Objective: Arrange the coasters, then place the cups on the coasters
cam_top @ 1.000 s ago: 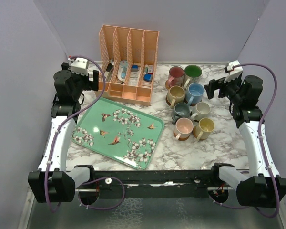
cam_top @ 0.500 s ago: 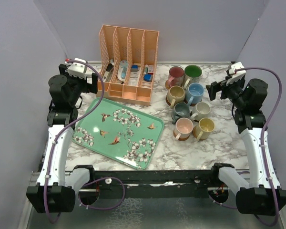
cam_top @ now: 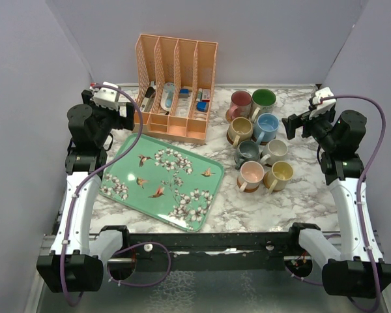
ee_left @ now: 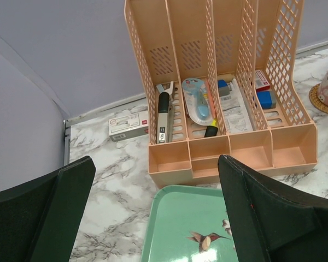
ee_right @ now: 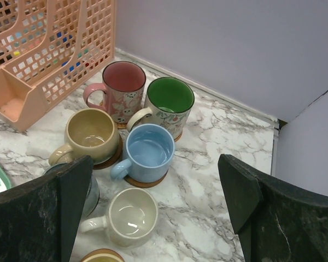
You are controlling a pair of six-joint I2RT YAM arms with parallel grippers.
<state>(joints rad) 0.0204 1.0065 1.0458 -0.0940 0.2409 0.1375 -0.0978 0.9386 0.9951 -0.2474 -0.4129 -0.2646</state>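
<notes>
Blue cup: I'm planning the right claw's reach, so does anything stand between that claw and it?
Nothing visible does. The open right claw faces the blue cup, with only bare table between them; the cream cup sits off to the near side.

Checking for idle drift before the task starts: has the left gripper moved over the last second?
Yes, slightly. The left gripper has drawn back leftward and nearer the arm bases, away from the peach mesh desk organiser.

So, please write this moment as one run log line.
left gripper open, empty | right gripper open, empty | mugs clustered, coasters under some
</notes>
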